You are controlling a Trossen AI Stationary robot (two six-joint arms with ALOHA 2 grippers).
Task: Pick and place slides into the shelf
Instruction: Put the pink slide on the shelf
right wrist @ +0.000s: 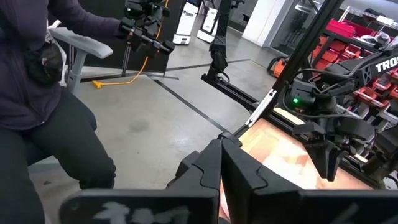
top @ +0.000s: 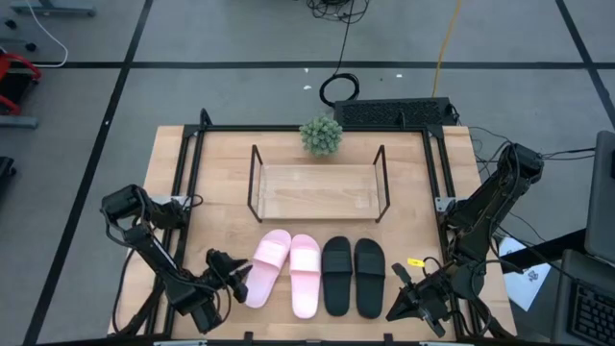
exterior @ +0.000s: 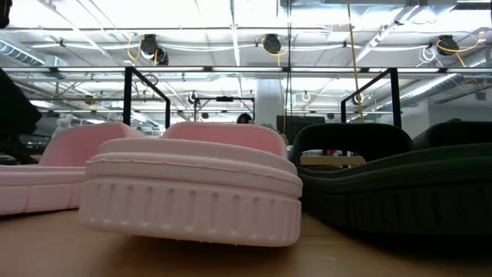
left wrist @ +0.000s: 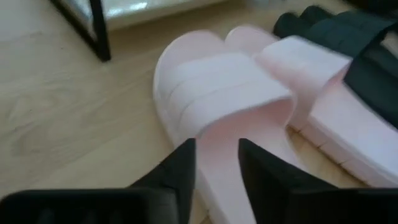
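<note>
Four slides lay in a row on the bench [top: 168,173] at six o'clock from the empty shelf [top: 317,190]: a pink pair [top: 288,267] and, at three o'clock of it, a black pair [top: 353,276]. Left gripper [top: 237,278] sat at the outer pink slide's [left wrist: 211,106] middle, jaws parted astride its edge. Right gripper [top: 402,306] waited near the bench's five o'clock corner, jaws closed.

floor [right wrist: 155,118]: grey concrete with black tape lines, beyond my right fingers
ceiling lights [exterior: 231,31]: bright strips overhead
seated person [right wrist: 37,93]: past my right fingers
</note>
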